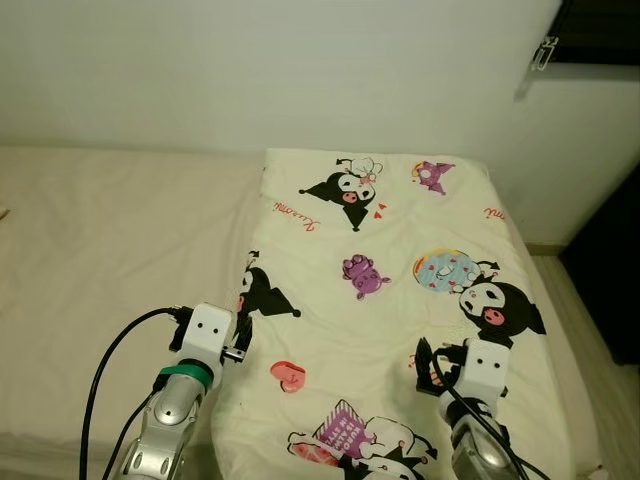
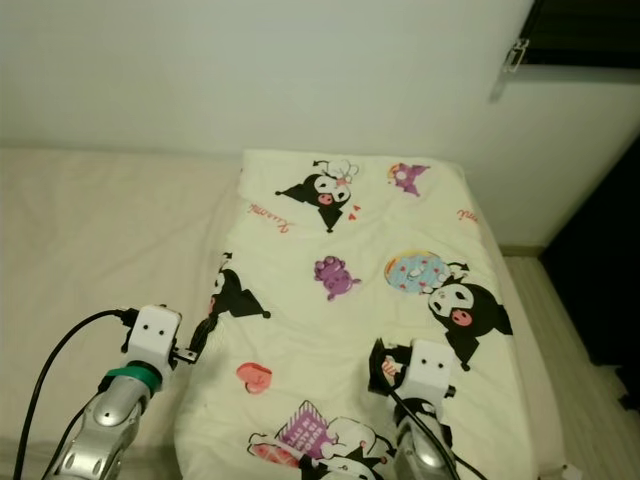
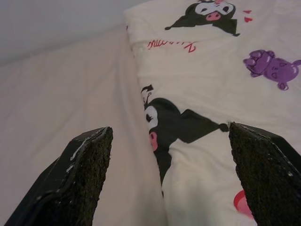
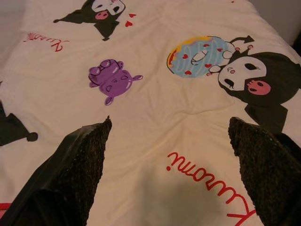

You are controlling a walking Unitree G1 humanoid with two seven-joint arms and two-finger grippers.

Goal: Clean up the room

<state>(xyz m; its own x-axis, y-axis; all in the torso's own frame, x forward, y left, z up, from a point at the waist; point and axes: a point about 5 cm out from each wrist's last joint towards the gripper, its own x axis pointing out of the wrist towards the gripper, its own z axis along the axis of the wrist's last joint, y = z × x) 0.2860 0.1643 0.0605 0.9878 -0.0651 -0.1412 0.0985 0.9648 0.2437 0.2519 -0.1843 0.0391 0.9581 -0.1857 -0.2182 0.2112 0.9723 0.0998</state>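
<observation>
The bed looks close to made. One cartoon-print blanket (image 1: 385, 300) lies spread flat over the right part of the mattress (image 1: 110, 250), from near the wall down to the near edge, and it is fairly smooth, with only soft creases through the middle. Its left border runs a little unevenly, with a small bulge about halfway down, so I'd judge that edge is what remains to be straightened, along with perhaps pulling the blanket across, since the left part of the mattress lies bare under its plain beige sheet. No loose clutter can be seen on the bed itself.

Counting: one blanket, one mattress, two arms. The left end effector (image 1: 238, 335) sits right at the blanket's left border, over the seam where print meets bare sheet; in its wrist view the fingers (image 3: 84, 179) stand spread wide, one over the sheet and one over the blanket, pinching nothing. The right end effector (image 1: 430, 365) hovers over the blanket's near right area, beside the black-hooded cartoon figure, its fingers (image 4: 80, 169) likewise held apart with nothing between them.

A strip of floor (image 1: 585, 340) shows along the bed's right side.
</observation>
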